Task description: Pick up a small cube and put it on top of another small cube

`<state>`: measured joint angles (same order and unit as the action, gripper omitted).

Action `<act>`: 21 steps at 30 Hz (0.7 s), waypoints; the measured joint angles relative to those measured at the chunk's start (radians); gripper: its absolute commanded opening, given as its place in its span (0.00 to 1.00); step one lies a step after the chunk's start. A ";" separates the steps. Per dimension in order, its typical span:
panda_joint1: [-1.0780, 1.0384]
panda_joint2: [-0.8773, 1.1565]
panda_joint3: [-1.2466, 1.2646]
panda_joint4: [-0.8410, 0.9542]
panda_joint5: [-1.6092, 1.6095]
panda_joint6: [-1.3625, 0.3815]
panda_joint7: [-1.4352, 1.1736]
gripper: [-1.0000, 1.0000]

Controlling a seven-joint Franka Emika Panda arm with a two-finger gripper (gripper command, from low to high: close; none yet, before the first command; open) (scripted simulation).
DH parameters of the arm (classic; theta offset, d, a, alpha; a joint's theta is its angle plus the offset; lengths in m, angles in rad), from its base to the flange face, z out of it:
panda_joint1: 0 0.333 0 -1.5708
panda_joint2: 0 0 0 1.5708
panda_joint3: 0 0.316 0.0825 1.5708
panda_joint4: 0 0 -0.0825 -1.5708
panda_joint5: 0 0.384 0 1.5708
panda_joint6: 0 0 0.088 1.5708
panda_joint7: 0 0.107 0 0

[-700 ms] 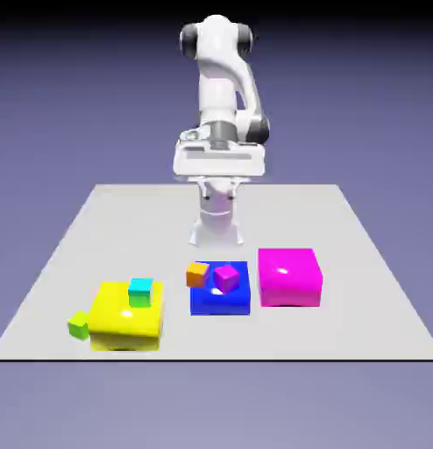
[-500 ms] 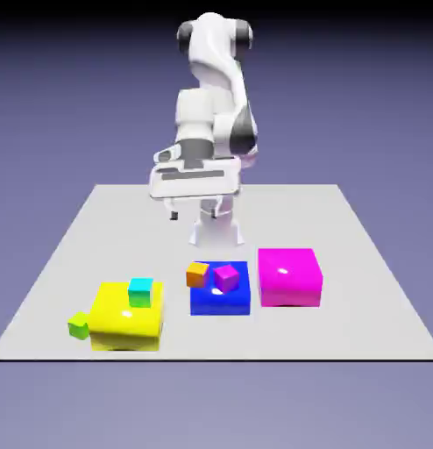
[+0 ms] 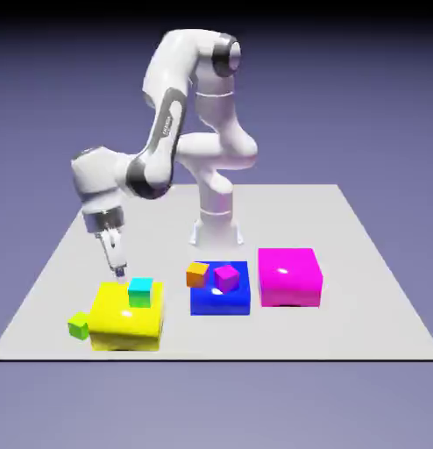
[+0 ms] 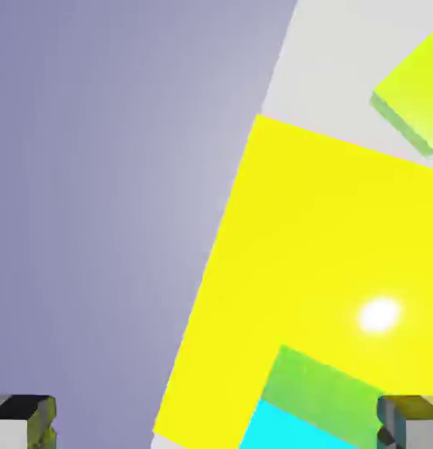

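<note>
exterior view: white arm (image 3: 167, 114) bends over toward the frame's left. gripper (image 3: 117, 268) hangs at left of centre, pointing down, just above the far edge of the big yellow block (image 3: 125, 317); fingers spread apart, nothing between them. the yellow block sits at lower left of the grey table (image 3: 360, 289). small cyan cube (image 3: 141, 292) rests on the yellow block's top, toward its right rear corner. small lime-green cube (image 3: 78, 326) lies on the table at far lower left, touching or just beside the yellow block's left side, cannot tell which. at centre, blue block (image 3: 220, 298) carries a small orange cube (image 3: 197, 274) at its upper left corner and a small magenta-purple cube (image 3: 226, 277) next to it. big magenta block (image 3: 290, 277) sits just right of the blue one.

hand view: yellow block (image 4: 325, 281) fills the right half of the frame, bright glare spot at lower right. cyan cube (image 4: 294, 428) at the bottom edge, right of middle. lime-green cube (image 4: 417, 92) cut off at the upper right corner, on the table (image 4: 343, 61). blue-violet backdrop fills the left half. two grey fingertips (image 4: 23, 421) sit in the bottom corners, wide apart and released, gripping nothing.
</note>
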<state>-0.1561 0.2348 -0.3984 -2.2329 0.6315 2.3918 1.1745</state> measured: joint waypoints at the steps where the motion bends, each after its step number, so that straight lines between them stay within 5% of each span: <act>1: -0.008 0.036 -0.018 0.026 0.028 -0.029 0.020 0.50; 11: -0.083 0.399 -0.197 0.286 0.313 -0.320 0.215 0.50; 16: -0.099 0.524 -0.134 0.316 0.422 -0.258 0.172 0.50; 17: -0.100 0.533 -0.128 0.317 0.430 -0.251 0.167 0.00; 21: -0.092 0.461 -0.176 0.306 0.369 -0.301 0.201 0.00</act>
<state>-0.2481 0.6959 -0.5742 -1.9274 1.0005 2.0909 1.3752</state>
